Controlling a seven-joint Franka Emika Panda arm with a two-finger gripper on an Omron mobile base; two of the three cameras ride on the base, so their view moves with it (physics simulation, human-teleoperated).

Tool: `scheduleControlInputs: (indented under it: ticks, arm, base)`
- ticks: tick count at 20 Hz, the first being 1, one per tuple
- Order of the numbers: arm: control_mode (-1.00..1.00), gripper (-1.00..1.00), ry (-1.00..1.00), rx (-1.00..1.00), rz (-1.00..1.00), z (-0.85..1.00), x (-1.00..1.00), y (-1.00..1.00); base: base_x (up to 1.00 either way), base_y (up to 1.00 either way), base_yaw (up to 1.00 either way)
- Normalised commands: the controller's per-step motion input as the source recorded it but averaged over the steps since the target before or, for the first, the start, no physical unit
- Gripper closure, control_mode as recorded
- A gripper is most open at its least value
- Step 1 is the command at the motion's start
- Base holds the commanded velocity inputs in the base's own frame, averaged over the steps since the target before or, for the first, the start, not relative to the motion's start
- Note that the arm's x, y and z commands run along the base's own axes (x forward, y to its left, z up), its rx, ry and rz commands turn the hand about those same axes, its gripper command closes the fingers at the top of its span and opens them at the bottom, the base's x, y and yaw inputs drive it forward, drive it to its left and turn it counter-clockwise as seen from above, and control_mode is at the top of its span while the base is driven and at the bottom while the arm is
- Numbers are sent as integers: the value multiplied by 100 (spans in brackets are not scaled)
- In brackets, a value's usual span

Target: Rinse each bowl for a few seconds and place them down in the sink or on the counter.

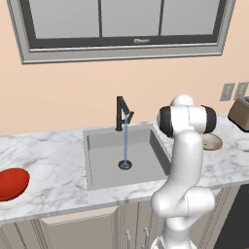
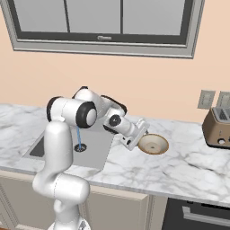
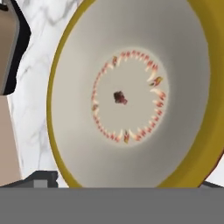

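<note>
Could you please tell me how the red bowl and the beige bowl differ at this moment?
The red bowl is glossy plain red; the beige bowl has a pale inside with a ring of small reddish marks and a brownish-yellow rim. The red bowl sits on the counter left of the sink, far from the arm; the beige bowl sits right of it, with the open gripper beside it. Both are shallow, round, upright.

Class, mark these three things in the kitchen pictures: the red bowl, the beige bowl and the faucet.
red bowl [image 1: 11,183], left base view, on its glossy inside.
beige bowl [image 2: 153,144], right base view, on its pale inside.
faucet [image 1: 119,113], left base view, on its black upright stem.
</note>
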Motion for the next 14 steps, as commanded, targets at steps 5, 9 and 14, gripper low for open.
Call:
scheduleControlInputs:
  ticks: [5,9,14]
  arm:
    - [-100,-100,0,-1,-11,-60,0,-4]
    - [-100,-100,0,0,-16,-58,0,-10]
    - [-100,100,0,0,-16,-57,0,-9]
  base:
    - [0,0,0]
    - [0,0,0]
    - [0,0,0]
